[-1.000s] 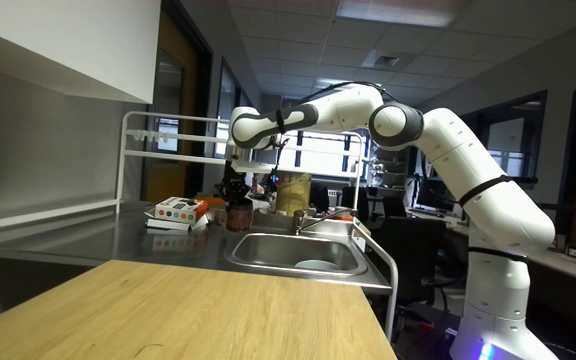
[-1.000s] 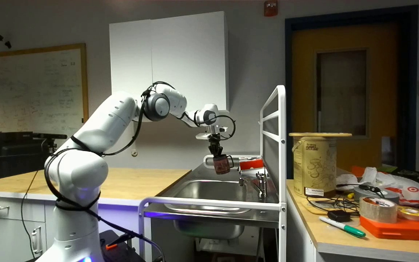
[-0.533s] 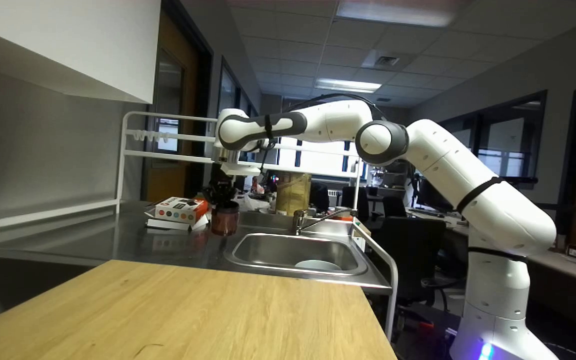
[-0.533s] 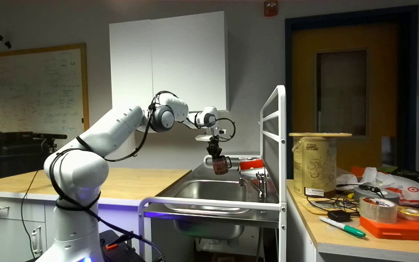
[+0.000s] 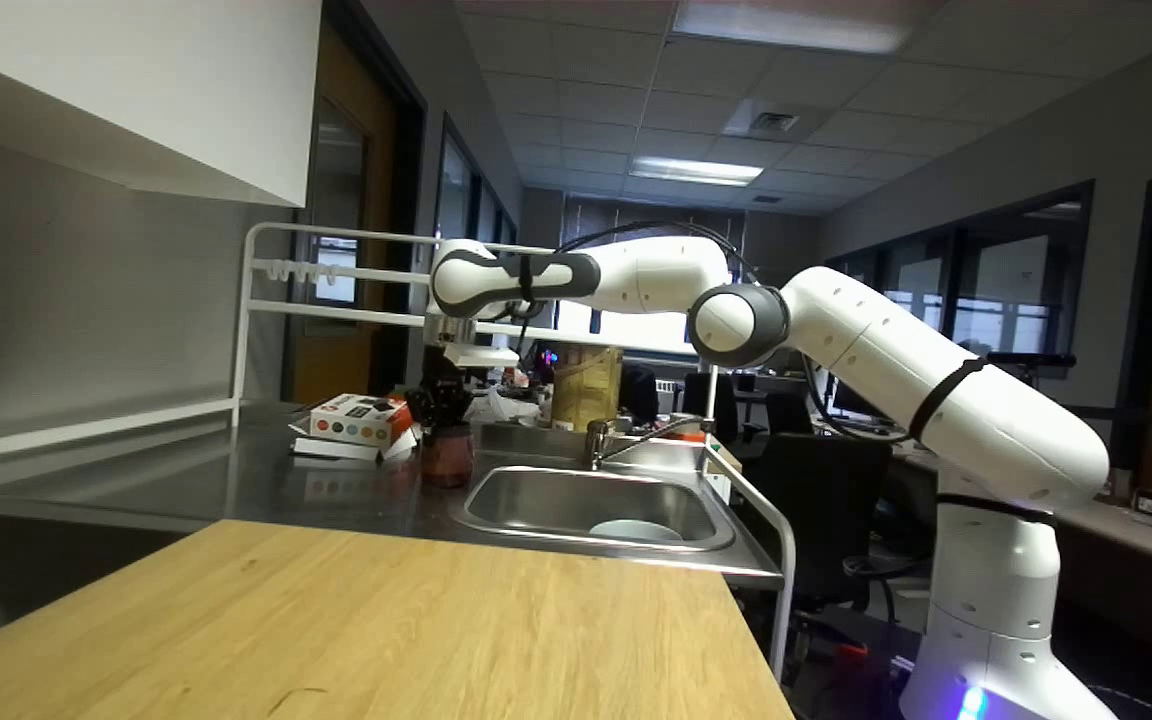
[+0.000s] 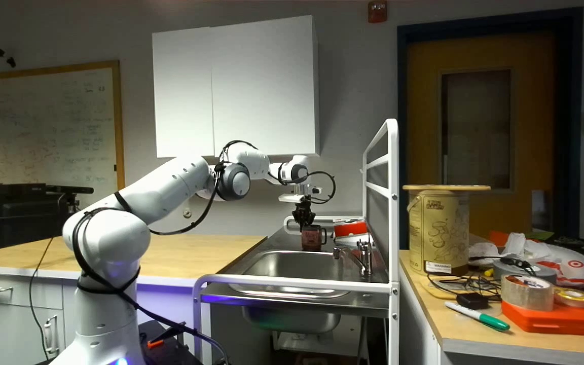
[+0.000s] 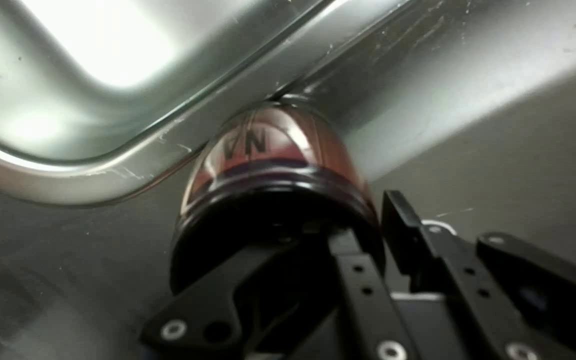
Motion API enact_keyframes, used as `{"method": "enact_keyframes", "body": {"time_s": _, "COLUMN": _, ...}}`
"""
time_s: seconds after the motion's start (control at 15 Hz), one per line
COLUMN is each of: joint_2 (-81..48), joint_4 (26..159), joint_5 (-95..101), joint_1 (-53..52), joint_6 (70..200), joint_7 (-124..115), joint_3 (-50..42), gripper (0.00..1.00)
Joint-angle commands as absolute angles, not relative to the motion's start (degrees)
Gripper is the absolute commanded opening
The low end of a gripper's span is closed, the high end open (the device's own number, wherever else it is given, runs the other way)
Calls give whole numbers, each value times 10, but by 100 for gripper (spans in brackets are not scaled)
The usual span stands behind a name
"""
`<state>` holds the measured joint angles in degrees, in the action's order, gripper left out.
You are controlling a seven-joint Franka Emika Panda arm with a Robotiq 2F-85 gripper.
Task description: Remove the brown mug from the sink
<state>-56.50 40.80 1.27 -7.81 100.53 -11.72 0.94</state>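
Note:
The brown mug (image 5: 447, 458) is a reddish-brown cup with a dark rim. It is upright over the steel counter (image 5: 266, 490), just outside the sink (image 5: 536, 500), and looks in contact with the counter. It also shows in an exterior view (image 6: 312, 239), handle toward the rack. In the wrist view the mug (image 7: 278, 145) is close to the sink rim (image 7: 218, 95). My gripper (image 7: 368, 217) has one finger inside the mug and the other outside its wall, slightly apart and opening, so it is letting go of the wall. The inner fingertip is hidden in the dark interior.
A box of orange and white (image 5: 361, 418) lies on white packaging beside the mug. The faucet (image 6: 365, 258) stands behind the sink. A white rail rack (image 6: 392, 203) runs along the counter's back. A wall cabinet (image 6: 236, 86) hangs above. A pale round object (image 5: 636, 530) is in the sink.
The arm has moved away from the sink's side and come down. The mug has gone from tilted and raised to upright and lower, by the box.

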Motion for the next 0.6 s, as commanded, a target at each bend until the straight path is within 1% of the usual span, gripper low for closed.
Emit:
{"method": "enact_keyframes", "body": {"time_s": 0.0, "joint_2": -594, "joint_4": 342, "joint_5": 8, "joint_1": -70, "joint_6": 963, "joint_7": -98, "joint_3": 15, "gripper": 55}}
{"method": "enact_keyframes", "body": {"time_s": 0.2, "joint_2": -592, "joint_4": 331, "joint_5": 10, "joint_1": -70, "joint_6": 948, "joint_7": -96, "joint_3": 14, "gripper": 79}}
{"method": "enact_keyframes", "body": {"time_s": 0.4, "joint_2": -582, "joint_4": 325, "joint_5": 14, "joint_1": -76, "joint_6": 930, "joint_7": -98, "joint_3": 12, "gripper": 99}}
{"method": "enact_keyframes", "body": {"time_s": 0.53, "joint_2": -575, "joint_4": 319, "joint_5": 16, "joint_1": -80, "joint_6": 916, "joint_7": -102, "joint_3": 10, "gripper": 100}}
